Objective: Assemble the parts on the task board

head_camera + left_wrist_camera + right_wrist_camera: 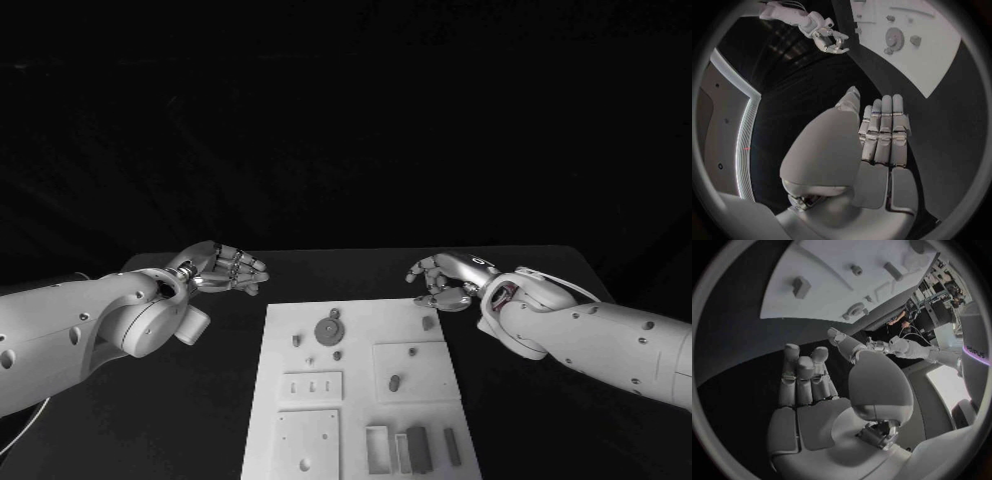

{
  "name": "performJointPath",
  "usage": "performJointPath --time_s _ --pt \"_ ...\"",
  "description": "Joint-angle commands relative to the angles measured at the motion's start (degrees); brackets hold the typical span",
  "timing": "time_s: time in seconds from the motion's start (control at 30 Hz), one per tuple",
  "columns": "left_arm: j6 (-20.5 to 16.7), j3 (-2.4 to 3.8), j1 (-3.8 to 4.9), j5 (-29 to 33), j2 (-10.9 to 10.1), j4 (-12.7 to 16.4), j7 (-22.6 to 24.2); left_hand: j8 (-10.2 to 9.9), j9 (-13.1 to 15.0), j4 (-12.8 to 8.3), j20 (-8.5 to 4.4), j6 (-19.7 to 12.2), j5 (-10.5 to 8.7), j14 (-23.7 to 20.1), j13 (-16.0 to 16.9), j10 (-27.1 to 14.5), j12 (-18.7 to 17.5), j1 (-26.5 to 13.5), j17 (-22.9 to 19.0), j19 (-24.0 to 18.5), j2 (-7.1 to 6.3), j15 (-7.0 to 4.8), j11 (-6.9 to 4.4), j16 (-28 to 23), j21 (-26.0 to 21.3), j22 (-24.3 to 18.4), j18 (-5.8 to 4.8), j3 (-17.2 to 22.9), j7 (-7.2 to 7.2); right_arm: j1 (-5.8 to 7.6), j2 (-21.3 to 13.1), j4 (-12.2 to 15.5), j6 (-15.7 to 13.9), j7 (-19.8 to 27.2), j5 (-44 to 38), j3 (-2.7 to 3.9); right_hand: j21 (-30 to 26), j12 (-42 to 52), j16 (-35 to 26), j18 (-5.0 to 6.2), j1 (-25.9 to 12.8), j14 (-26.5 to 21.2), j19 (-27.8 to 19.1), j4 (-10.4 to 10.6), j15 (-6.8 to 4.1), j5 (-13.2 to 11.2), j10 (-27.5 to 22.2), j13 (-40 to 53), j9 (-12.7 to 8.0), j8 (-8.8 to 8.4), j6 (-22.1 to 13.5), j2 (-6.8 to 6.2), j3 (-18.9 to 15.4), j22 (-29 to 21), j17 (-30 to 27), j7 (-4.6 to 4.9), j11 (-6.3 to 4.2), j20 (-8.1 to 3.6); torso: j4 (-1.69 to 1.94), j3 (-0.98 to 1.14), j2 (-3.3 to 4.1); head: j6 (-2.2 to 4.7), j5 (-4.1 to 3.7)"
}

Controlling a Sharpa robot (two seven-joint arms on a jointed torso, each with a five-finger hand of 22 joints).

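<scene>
Currently both silver hands empty, fingers loosely apart: left hand (221, 268), right hand (443, 281) flank far end of white rectangular task board (361, 320); right hand nearer small grey parts (428, 323).

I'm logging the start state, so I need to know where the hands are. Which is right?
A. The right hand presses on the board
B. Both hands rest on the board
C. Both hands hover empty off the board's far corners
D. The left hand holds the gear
C: the left hand and right hand hang over the black table beside the board's far end, holding nothing; the gear lies on the board.
</scene>
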Motion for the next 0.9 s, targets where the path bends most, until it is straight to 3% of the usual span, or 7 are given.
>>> performJointPath --time_s 0.03,0.1,0.17,0.37,0.47,0.63,0.9 --pt "0.91 0.03 -0.14 0.01 0.13 0.01 1.54 0.38 0.08 0.13 -0.16 0.18 0.00 0.46 0.11 0.18 -0.16 0.14 0.09 0.36 0.63 0.12 -0.24 -0.42 -0.40 0.09 0.93 0.35 -0.40 0.01 -0.67 -1.52 5.18 6.52 3.73 -0.02 -0.27 -0.41 -0.33 -0.16 -0.15 -0.50 -0.49 -0.57 0.04 -0.12 -4.10 -0.34 -0.10 -0.22 1.40 0.02 -0.10 0.82 0.00 1.61 1.90 0.02 -0.45 0.45 -0.07 0.13 0.00" --pt "0.84 0.03 -0.22 0.01 0.07 0.04 1.46 0.39 0.08 0.13 -0.16 0.22 0.00 0.46 0.12 0.20 -0.16 0.16 0.11 0.35 0.66 0.12 -0.26 -0.43 -0.41 0.10 0.93 0.33 -0.45 0.01 -0.96 -2.62 5.91 6.78 3.33 -0.03 -0.31 -0.54 -0.34 -0.16 -0.31 -0.66 -0.59 -0.73 0.07 -0.12 -4.18 -0.51 -0.11 -0.22 1.37 -0.22 -0.21 0.85 0.02 1.63 1.94 0.13 -0.39 0.33 -0.05 0.23 -0.13" --pt "0.82 0.03 -0.30 0.01 0.07 0.02 1.46 0.36 0.07 0.13 -0.16 0.19 0.00 0.47 0.12 0.22 -0.15 0.14 0.12 0.36 0.63 0.12 -0.27 -0.44 -0.41 0.11 0.93 0.28 -0.41 0.00 -1.31 -3.18 6.54 6.86 2.82 -0.05 -0.34 -0.59 -0.33 -0.16 -0.36 -0.75 -0.66 -0.86 0.08 -0.12 -4.21 -0.63 -0.12 -0.21 1.36 -0.38 -0.25 0.86 0.04 1.65 1.95 0.19 -0.54 0.52 -0.04 0.19 0.00" --pt "0.75 0.03 -0.56 0.01 0.02 0.02 1.41 0.22 0.01 0.14 -0.18 0.04 0.00 0.53 0.14 0.22 -0.19 0.12 0.19 0.39 0.54 0.10 -0.27 -0.48 -0.42 0.14 0.94 0.14 -0.18 -0.28 -2.16 -3.70 7.59 6.97 -0.20 -0.32 -0.35 -0.58 -0.23 -0.16 -0.53 -0.87 -0.73 -1.05 0.09 -0.13 -4.19 -0.79 -0.12 -0.15 1.43 -0.85 -0.39 0.91 0.11 1.61 1.93 0.30 -0.32 0.40 0.00 -0.01 -0.07" --pt "0.82 0.03 -0.65 0.01 0.00 -0.03 1.37 0.16 -0.01 0.14 -0.18 -0.03 0.00 0.54 0.14 0.21 -0.21 0.12 0.22 0.40 0.50 0.09 -0.26 -0.50 -0.42 0.16 0.95 0.09 -0.07 -0.70 -2.65 -3.74 7.97 6.79 -1.37 -0.40 -0.34 -0.55 -0.20 -0.16 -0.54 -0.89 -0.73 -1.10 0.08 -0.12 -4.17 -0.82 -0.12 -0.15 1.41 -0.97 -0.41 0.93 0.13 1.58 1.91 0.32 -0.30 0.43 0.02 -0.08 -0.04" --pt "0.86 0.03 -0.70 0.00 -0.04 -0.08 1.36 0.10 -0.04 0.14 -0.18 -0.09 0.00 0.56 0.14 0.19 -0.23 0.12 0.25 0.41 0.47 0.09 -0.25 -0.52 -0.43 0.17 0.95 0.04 0.03 -1.71 -2.65 -4.41 8.60 6.47 -2.70 -0.69 -0.34 -0.51 -0.14 -0.16 -0.53 -0.97 -0.77 -1.26 0.01 -0.10 -4.16 -0.92 -0.20 -0.29 1.10 -1.22 -0.41 0.95 0.17 1.48 1.82 0.38 -0.32 0.14 -0.09 -0.27 -0.06" --pt "0.99 0.03 -0.81 0.00 0.02 -0.18 1.33 -0.03 -0.09 0.15 -0.18 -0.25 0.00 0.59 0.14 0.14 -0.29 0.09 0.31 0.42 0.42 0.09 -0.22 -0.58 -0.45 0.19 0.94 -0.05 0.25 -3.64 -1.40 -5.51 7.48 6.47 -3.46 -0.75 -0.39 -0.47 -0.09 -0.16 -0.80 -1.20 -0.88 -1.20 0.06 -0.10 -4.27 -1.14 -0.42 -0.67 0.29 -1.59 -0.38 0.97 0.22 1.65 1.94 0.49 -0.25 0.13 -0.15 -0.57 0.03"
